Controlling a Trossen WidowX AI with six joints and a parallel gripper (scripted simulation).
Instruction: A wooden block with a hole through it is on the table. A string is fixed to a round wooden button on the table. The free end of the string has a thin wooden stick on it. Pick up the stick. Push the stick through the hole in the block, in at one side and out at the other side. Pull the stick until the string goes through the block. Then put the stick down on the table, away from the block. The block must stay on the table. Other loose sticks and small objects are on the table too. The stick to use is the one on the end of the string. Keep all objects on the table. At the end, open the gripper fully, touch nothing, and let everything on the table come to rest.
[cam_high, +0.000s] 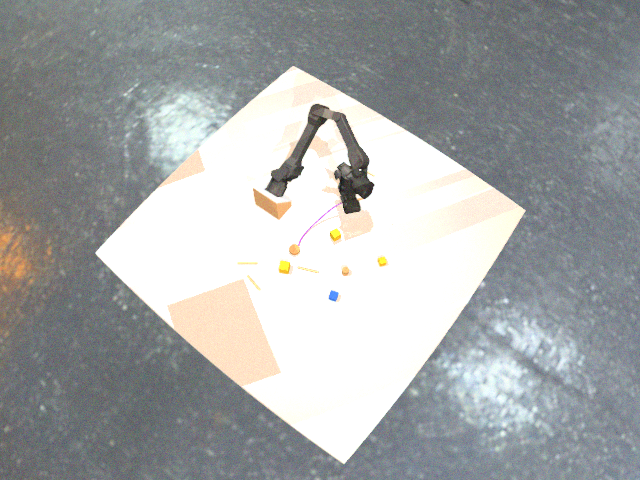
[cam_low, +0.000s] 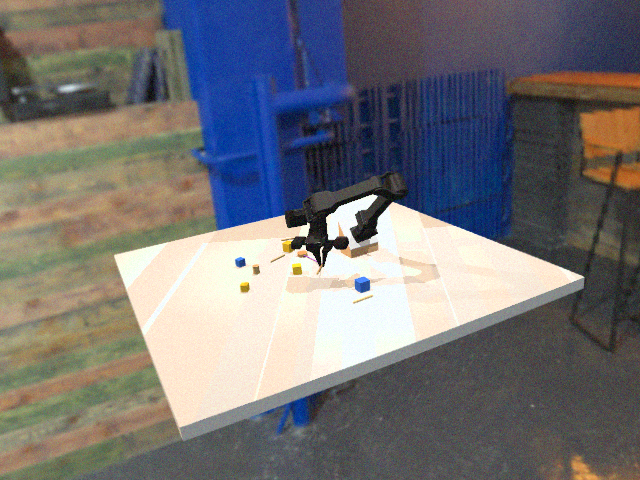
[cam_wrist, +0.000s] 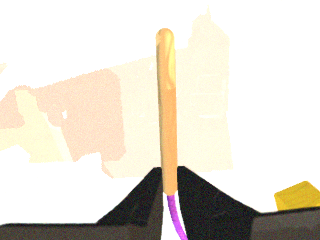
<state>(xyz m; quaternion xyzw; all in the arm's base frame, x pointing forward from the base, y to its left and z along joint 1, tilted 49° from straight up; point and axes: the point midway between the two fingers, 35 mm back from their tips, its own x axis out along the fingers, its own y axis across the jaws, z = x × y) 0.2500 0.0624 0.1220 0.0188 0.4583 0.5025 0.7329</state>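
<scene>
My gripper (cam_low: 321, 264) (cam_wrist: 169, 174) is shut on the string end of the wooden stick (cam_wrist: 167, 115) (cam_low: 319, 270). The stick points away from the fingers, low over the table; I cannot tell if it touches. The purple string (cam_high: 311, 226) (cam_wrist: 174, 212) runs from that end in a curve to the round wooden button (cam_high: 294, 250) (cam_low: 302, 253). The wooden block (cam_high: 271, 203) (cam_low: 362, 251) stands near the arm's base, apart from the gripper. Its hole does not show, and the string lies outside it. The fingertips are hidden in the top view.
A yellow cube (cam_high: 335, 235) (cam_low: 296, 269) (cam_wrist: 302, 197) is near the gripper. Other yellow cubes (cam_high: 284, 267) (cam_high: 382, 260), a small cylinder (cam_high: 345, 270), blue cubes (cam_high: 333, 296) (cam_low: 362, 284) and loose sticks (cam_high: 308, 269) (cam_high: 253, 282) (cam_low: 362, 299) lie about.
</scene>
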